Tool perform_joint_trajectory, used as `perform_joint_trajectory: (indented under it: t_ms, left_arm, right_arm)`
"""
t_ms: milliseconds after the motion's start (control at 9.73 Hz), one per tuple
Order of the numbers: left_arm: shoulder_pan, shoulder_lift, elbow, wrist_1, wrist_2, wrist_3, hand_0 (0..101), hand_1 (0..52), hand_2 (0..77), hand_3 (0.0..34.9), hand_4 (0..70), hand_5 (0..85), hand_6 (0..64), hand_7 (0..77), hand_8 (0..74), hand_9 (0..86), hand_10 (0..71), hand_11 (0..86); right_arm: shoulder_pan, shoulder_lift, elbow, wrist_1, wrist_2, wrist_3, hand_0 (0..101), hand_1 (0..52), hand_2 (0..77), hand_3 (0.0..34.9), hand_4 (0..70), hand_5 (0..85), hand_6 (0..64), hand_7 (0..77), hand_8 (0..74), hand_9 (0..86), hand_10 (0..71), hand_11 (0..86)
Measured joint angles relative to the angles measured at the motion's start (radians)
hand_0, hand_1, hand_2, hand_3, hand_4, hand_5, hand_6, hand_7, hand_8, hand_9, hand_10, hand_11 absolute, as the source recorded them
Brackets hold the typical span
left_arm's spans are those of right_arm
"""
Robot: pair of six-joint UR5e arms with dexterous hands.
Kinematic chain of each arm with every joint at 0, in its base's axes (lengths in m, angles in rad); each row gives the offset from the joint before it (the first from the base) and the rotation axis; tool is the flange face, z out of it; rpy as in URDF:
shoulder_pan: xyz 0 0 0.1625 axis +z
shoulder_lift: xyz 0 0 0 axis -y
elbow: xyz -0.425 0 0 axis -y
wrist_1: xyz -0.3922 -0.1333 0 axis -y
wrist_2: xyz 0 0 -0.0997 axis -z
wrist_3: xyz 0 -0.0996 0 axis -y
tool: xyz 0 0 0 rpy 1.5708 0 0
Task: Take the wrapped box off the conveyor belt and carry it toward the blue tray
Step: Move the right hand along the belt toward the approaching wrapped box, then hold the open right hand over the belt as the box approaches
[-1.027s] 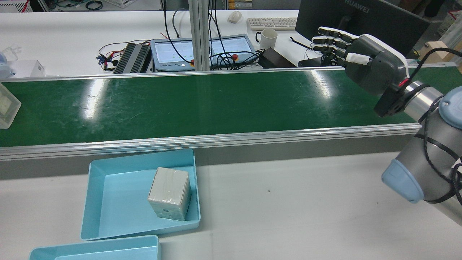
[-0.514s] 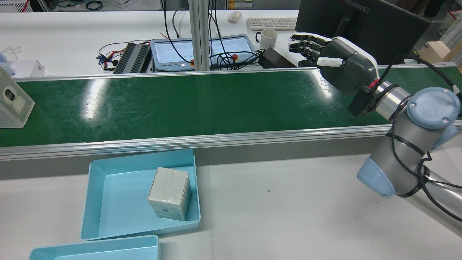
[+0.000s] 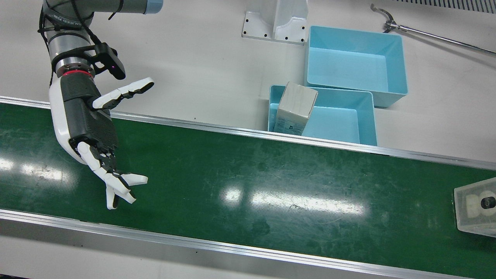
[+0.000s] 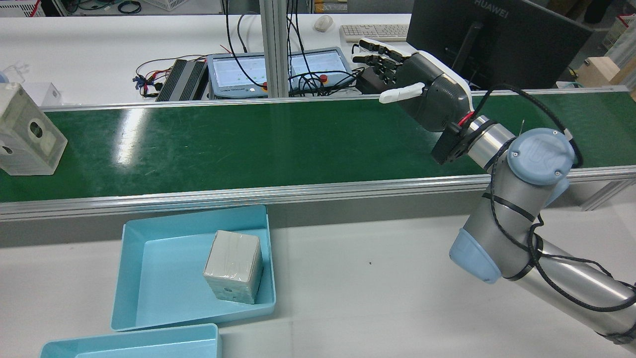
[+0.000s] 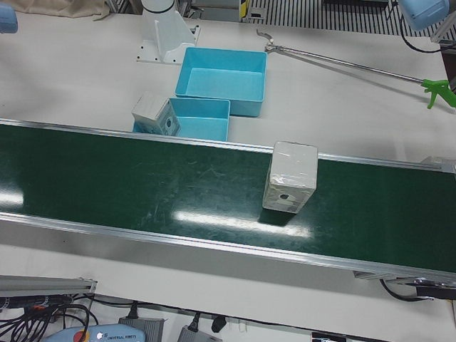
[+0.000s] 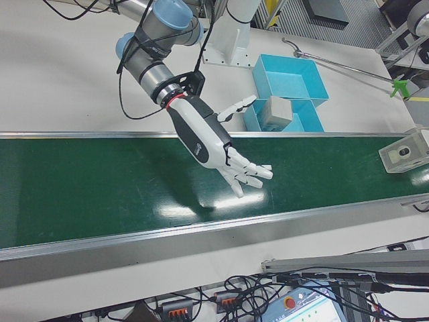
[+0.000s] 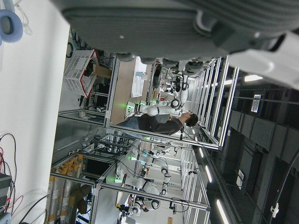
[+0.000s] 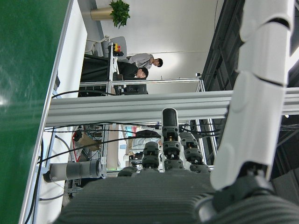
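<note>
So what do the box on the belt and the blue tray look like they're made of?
The box on the belt looks like cardboard under clear shiny film: pale faces, glossy wrinkles, though the core is a guess. The blue tray looks like moulded plastic, with an even pale blue colour, a smooth semi-matte sheen and thin rounded walls.

In the rear view, the wrapped box (image 4: 27, 132) sits on the conveyor belt (image 4: 278, 144) at my ten o'clock; my right robot hand (image 4: 422, 89) hovers over the belt at one o'clock; the tray (image 4: 149, 278) lies at seven.
</note>
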Motion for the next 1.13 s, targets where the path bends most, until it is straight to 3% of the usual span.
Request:
perform_joint_trajectory:
  t_ms: [103,205,308,411,514,616,719,925,1027,1130]
  left_arm:
    - [0.000,0.000,0.000,0.000,0.000,0.000,0,0.0,0.5,0.0,0.0,1.1,0.0,0.5,0.5,0.0,0.5,0.5]
    - [0.000,0.000,0.000,0.000,0.000,0.000,0,0.0,1.1,0.0,0.0,1.1,0.5,0.5,0.5,0.5,0.0,0.5]
    - [0.000,0.000,0.000,0.000,0.000,0.000,0,0.0,1.1,0.0,0.0,1.1,0.5,0.5,0.5,0.5,0.0,0.5]
    - [0.000,0.000,0.000,0.000,0.000,0.000,0,0.0,0.5,0.0,0.5,1.1,0.5,0.5,0.5,0.0,0.0,0.5]
    - [0.000,0.000,0.000,0.000,0.000,0.000,0,0.0,0.5,0.0,0.5,1.1,0.5,0.5,0.5,0.0,0.0,0.5]
    - [0.000,0.000,0.000,0.000,0.000,0.000,0,0.0,1.1,0.0,0.5,1.1,0.5,0.5,0.5,0.5,0.5,0.5]
    - [0.000,0.000,0.000,0.000,0.000,0.000,0,0.0,1.1,0.0,0.0,1.1,0.5,0.5,0.5,0.0,0.5,0.5]
    - [0.000,0.000,0.000,0.000,0.000,0.000,0,0.0,1.1,0.0,0.5,1.1,0.0,0.5,0.5,0.0,0.0,0.5]
    - [0.000,0.000,0.000,0.000,0.000,0.000,0,0.0,1.1,0.0,0.5,1.1,0.5,0.5,0.5,0.5,0.0,0.5]
    - [0.000,0.000,0.000,0.000,0.000,0.000,0,0.0,1.1,0.0,0.5,1.1,0.5,0.5,0.5,0.5,0.0,0.5]
  right_arm:
    - [-0.024,0.018,-0.005,-0.002,0.012,-0.015,45,10.4,7.6,0.1,12.0,8.7,10.9,24.5,15.3,19.1,1.1,2.2]
    - [-0.041,0.028,-0.010,-0.004,0.021,-0.025,45,10.4,8.7,0.1,8.7,7.1,9.8,20.7,6.5,10.9,0.0,1.6]
    - [-0.051,0.034,-0.014,-0.007,0.027,-0.030,46,13.1,8.2,0.1,8.2,9.3,5.5,14.7,2.7,4.4,0.0,1.6]
    - [-0.056,0.037,-0.016,-0.017,0.034,-0.032,46,13.1,8.2,0.1,8.2,9.3,5.5,14.7,2.7,4.4,0.0,1.6]
    - [-0.059,0.042,-0.014,-0.046,0.047,-0.033,47,13.1,10.4,0.2,8.2,10.4,6.0,16.9,2.7,4.4,0.0,1.6]
    - [-0.060,0.053,-0.011,-0.089,0.061,-0.033,48,17.5,11.4,0.1,8.2,12.0,6.0,16.9,2.7,4.4,0.0,1.6]
    - [-0.060,0.070,-0.007,-0.140,0.070,-0.033,50,18.5,12.0,0.0,5.4,12.0,4.4,14.2,2.7,2.7,0.0,1.6]
    - [-0.060,0.098,0.008,-0.231,0.079,-0.034,52,21.3,13.1,0.0,7.1,13.6,3.3,14.2,2.7,2.7,0.0,1.1]
    - [-0.060,0.103,0.013,-0.256,0.080,-0.033,50,16.4,14.2,0.1,5.4,12.5,3.3,13.1,2.7,2.7,0.0,1.1]
    - [-0.060,0.106,0.017,-0.268,0.081,-0.031,50,16.4,14.2,0.1,5.4,12.5,3.3,13.1,2.7,2.7,0.0,1.1]
